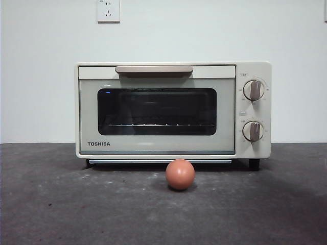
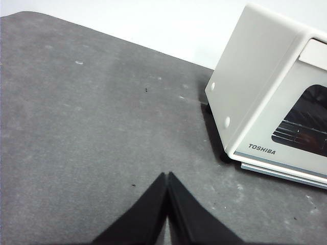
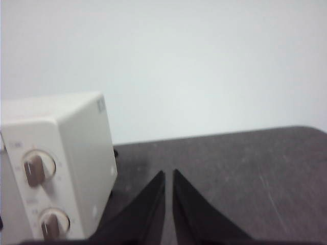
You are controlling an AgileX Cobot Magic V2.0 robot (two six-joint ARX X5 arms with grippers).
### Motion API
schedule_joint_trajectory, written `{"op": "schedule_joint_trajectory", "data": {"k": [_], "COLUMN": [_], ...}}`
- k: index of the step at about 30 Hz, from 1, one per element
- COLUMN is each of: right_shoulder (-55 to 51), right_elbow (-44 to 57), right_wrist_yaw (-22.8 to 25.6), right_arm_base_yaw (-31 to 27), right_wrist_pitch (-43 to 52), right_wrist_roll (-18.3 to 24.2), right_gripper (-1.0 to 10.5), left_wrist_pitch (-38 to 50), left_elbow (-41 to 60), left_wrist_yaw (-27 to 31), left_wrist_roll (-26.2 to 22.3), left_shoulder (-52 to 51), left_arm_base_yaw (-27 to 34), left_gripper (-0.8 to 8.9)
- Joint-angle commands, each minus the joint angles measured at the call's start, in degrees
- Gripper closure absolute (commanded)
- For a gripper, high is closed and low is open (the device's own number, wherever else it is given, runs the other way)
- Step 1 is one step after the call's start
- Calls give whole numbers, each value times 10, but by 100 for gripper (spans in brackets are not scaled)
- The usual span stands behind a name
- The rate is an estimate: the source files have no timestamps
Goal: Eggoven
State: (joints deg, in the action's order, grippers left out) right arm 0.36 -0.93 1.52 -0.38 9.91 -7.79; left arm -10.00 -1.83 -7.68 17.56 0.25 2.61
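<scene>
A small reddish-brown egg [image 1: 180, 174] lies on the dark table just in front of the cream TOSHIBA toaster oven [image 1: 173, 109]. The oven's door is closed, with its beige handle [image 1: 154, 69] along the top and two round knobs [image 1: 254, 90] on the right. My left gripper [image 2: 167, 176] is shut and empty over bare table, off the oven's left side [image 2: 265, 92]. My right gripper [image 3: 168, 173] is shut and empty, off the oven's knob side [image 3: 56, 163]. Neither gripper shows in the front view. The egg is out of both wrist views.
The dark grey table top [image 1: 61, 204] runs to a white wall behind the oven. A wall socket [image 1: 108, 10] sits high on the wall.
</scene>
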Motion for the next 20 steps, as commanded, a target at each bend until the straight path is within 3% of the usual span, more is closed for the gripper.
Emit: {"op": "schedule_joint_trajectory", "data": {"k": [1, 8, 15, 20], "right_shoulder": [-2, -1, 52, 130], "right_elbow": [1, -36, -158, -253], "right_wrist_yaw": [-2, -31, -37, -106], "right_arm_base_yaw": [1, 3, 3, 3], "right_wrist_pitch": [16, -15, -156, -242], "right_wrist_roll": [-18, -87, -92, -89], "right_gripper": [944, 944, 944, 944], "left_wrist_pitch": [-8, -16, -81, -138], "left_elbow": [9, -38, -150, -242], "left_wrist_yaw": [-2, -14, -19, -71], "left_wrist_roll": [28, 63, 54, 5], "left_shoulder": [-1, 0, 40, 110], "left_arm_base_yaw": [1, 1, 1, 1], "left_gripper": [806, 806, 806, 806]}}
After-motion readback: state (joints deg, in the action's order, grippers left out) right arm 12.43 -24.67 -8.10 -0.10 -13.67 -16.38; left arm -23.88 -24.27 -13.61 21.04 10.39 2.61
